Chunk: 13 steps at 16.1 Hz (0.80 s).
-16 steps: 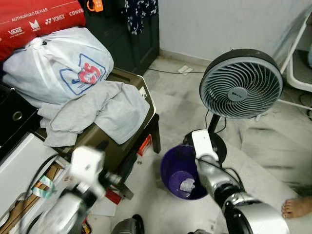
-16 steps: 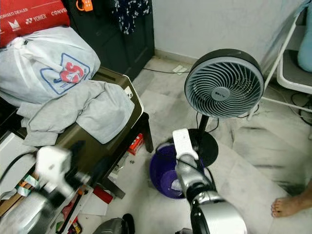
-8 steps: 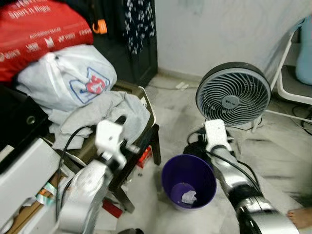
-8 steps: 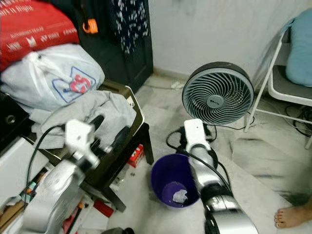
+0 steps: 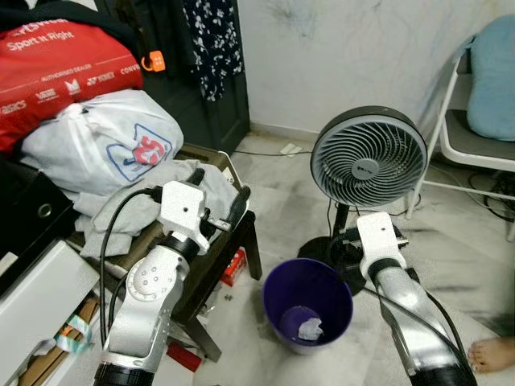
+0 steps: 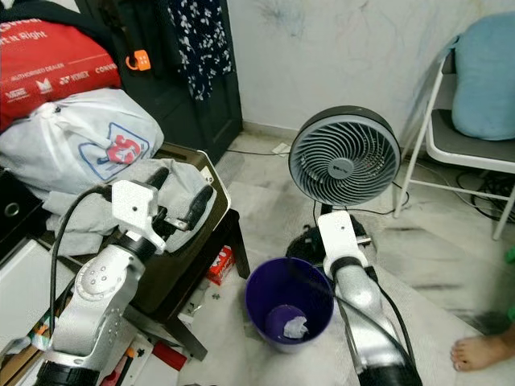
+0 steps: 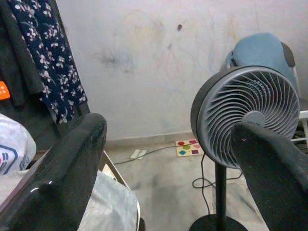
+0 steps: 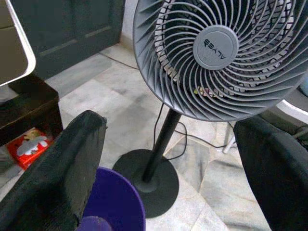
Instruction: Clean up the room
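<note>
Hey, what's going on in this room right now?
The robot stands over a purple bin with crumpled paper in it, beside a grey standing fan. Both grippers are open and empty: the left gripper is raised by the grey clothes heaped on a dark stool, the right gripper points toward the fan's base. A person's bare foot shows nearby.

A lived-in room of a home is shown, cluttered and marble-floored. A grey pedestal fan (image 5: 368, 158) stands by a scuffed white wall. Beside the fan's base a purple waste bin (image 5: 308, 304) is set. Across the bin from the fan, a low dark table (image 6: 211, 215) is heaped with grey clothes (image 5: 129, 212), a white bag (image 5: 100, 149) and a red sports bag (image 5: 56, 68). A floral garment (image 6: 187, 40) is hung against a dark door behind the table, and a folding chair with a blue cushion (image 6: 484, 76) is placed on the fan's other side.
</note>
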Available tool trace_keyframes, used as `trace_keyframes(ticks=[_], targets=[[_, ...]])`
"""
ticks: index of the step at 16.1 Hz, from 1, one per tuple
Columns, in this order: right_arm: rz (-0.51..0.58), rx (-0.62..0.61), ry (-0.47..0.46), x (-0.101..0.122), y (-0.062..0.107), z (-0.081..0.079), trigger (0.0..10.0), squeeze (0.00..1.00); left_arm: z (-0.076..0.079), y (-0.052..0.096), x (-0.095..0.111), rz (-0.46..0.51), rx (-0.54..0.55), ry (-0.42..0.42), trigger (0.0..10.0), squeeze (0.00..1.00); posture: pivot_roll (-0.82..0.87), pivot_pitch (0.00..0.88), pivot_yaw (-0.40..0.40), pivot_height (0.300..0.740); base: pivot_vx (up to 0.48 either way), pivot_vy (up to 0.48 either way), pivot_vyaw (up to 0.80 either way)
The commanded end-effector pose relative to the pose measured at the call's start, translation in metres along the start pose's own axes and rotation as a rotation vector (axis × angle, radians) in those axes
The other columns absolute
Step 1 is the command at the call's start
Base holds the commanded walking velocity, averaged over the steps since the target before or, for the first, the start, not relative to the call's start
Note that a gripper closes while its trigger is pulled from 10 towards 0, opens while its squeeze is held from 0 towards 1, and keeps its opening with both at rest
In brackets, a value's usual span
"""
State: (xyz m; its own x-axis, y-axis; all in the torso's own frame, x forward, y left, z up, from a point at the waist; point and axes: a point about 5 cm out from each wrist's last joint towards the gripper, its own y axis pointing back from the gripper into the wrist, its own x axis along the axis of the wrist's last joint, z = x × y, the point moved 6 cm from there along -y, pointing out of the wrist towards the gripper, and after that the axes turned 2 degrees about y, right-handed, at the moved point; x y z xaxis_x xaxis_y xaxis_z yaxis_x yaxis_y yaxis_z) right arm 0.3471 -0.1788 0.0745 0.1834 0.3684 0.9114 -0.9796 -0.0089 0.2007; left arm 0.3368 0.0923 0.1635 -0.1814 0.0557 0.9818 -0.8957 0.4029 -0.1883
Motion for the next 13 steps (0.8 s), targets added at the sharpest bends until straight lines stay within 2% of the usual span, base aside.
trace_keyframes(ticks=[1,2,3,6,7,8,9,10,12,13], targets=[[0.046,0.027,0.013,0.017,0.003,-0.005,10.0,1.00,-0.005,-0.001,0.002,0.007,0.013,-0.019,10.0,0.00,-0.22,0.000,0.128,0.740,0.000,0.000,0.00],[0.044,0.096,0.001,0.020,0.015,-0.017,10.0,0.94,-0.007,-0.001,0.001,0.006,0.003,-0.007,10.0,0.00,-0.23,0.000,0.176,0.740,0.000,0.000,0.00],[0.094,0.136,0.032,0.028,0.018,-0.022,10.0,0.93,-0.008,0.000,0.001,0.005,0.001,-0.006,10.0,0.00,-0.24,0.000,0.187,0.740,0.000,0.000,0.00],[0.192,0.145,0.029,0.049,0.018,-0.021,10.0,0.92,-0.013,0.003,-0.001,0.000,0.011,-0.020,10.0,0.00,-0.24,0.000,0.181,0.740,0.000,0.000,0.00],[0.224,0.120,0.010,0.057,0.018,-0.020,10.0,0.02,-0.018,0.007,-0.005,-0.009,0.043,-0.017,10.0,0.00,-0.24,0.000,0.173,0.740,0.000,0.000,0.00],[0.233,0.084,0.000,0.059,0.019,-0.018,10.0,0.00,-0.022,0.010,-0.008,-0.016,0.069,-0.011,10.0,0.00,-0.23,0.000,0.158,0.740,0.000,0.000,0.00],[0.203,0.064,-0.010,0.049,0.017,-0.017,10.0,0.00,-0.027,0.014,-0.012,-0.024,0.100,-0.015,10.0,0.00,-0.23,0.000,0.153,0.740,0.000,0.000,0.00],[0.171,0.001,-0.067,0.043,0.012,-0.009,10.0,0.00,-0.031,0.016,-0.013,-0.027,0.126,0.004,10.0,0.00,-0.23,0.000,0.143,0.740,0.000,0.000,0.00],[0.143,-0.052,-0.156,0.034,0.010,-0.007,10.0,0.00,-0.035,0.018,-0.017,-0.025,0.164,0.013,10.0,0.00,-0.24,0.000,0.144,0.740,0.000,0.000,0.00],[0.168,-0.002,-0.152,0.036,0.012,-0.017,10.0,0.00,-0.034,0.017,-0.022,-0.032,0.167,0.016,10.0,0.00,-0.25,0.000,0.145,0.740,0.000,0.000,0.00]])
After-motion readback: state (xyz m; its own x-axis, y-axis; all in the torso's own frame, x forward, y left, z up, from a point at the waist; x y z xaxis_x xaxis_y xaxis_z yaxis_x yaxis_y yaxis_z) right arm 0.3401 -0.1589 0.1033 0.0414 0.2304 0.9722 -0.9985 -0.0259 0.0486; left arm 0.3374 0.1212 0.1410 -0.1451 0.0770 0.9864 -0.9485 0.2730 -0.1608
